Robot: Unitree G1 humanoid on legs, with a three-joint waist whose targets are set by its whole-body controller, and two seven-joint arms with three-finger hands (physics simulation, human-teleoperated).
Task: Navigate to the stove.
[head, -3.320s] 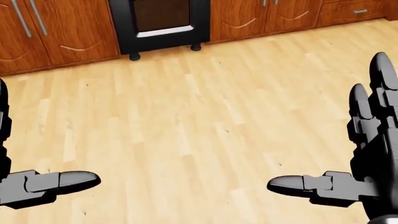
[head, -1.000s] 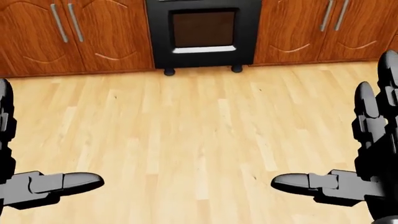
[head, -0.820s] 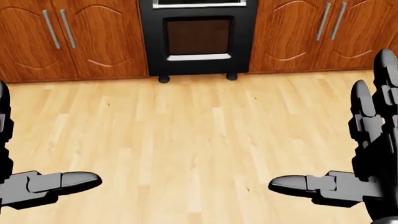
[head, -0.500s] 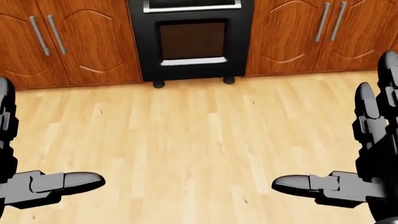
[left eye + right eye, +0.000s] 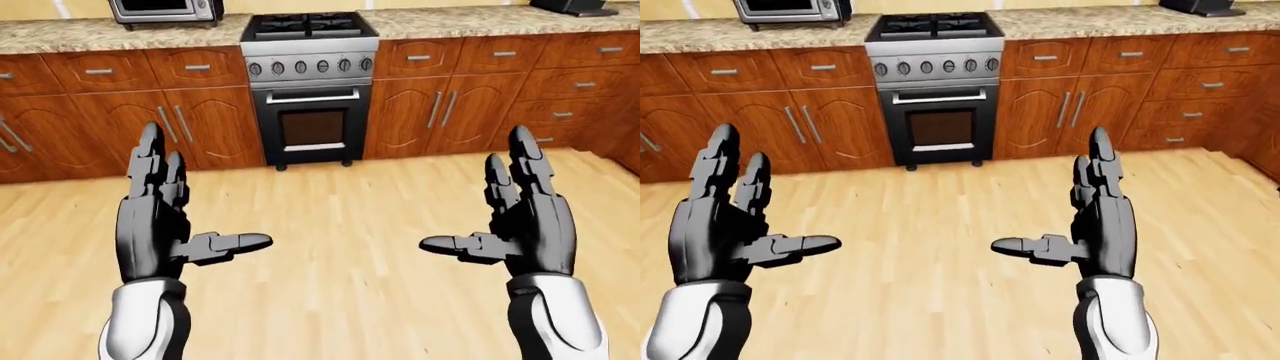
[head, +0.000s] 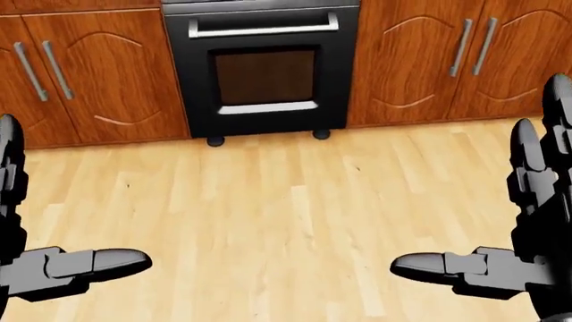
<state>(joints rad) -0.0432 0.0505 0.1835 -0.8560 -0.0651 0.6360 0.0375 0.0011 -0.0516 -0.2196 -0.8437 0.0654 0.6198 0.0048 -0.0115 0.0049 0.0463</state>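
Note:
The stove (image 5: 311,82) stands at the top middle of the left-eye view, black with a steel knob panel, gas burners on top and an oven door with a window. In the head view its oven door (image 6: 265,74) fills the top middle. My left hand (image 5: 185,217) is raised at the lower left, open and empty, fingers up and thumb pointing inward. My right hand (image 5: 500,221) is raised at the lower right, open and empty in the same pose. A stretch of wooden floor (image 5: 340,202) lies between my hands and the stove.
Brown wooden cabinets (image 5: 140,112) with a granite counter (image 5: 440,19) flank the stove on both sides. A microwave (image 5: 165,9) sits on the counter at top left, a dark appliance (image 5: 570,6) at top right. Cabinets continue at the right edge.
The whole head view has shifted: the oven has grown larger and moved down and towards the middle, so the camera has come closer to it. My hands keep the same open pose.

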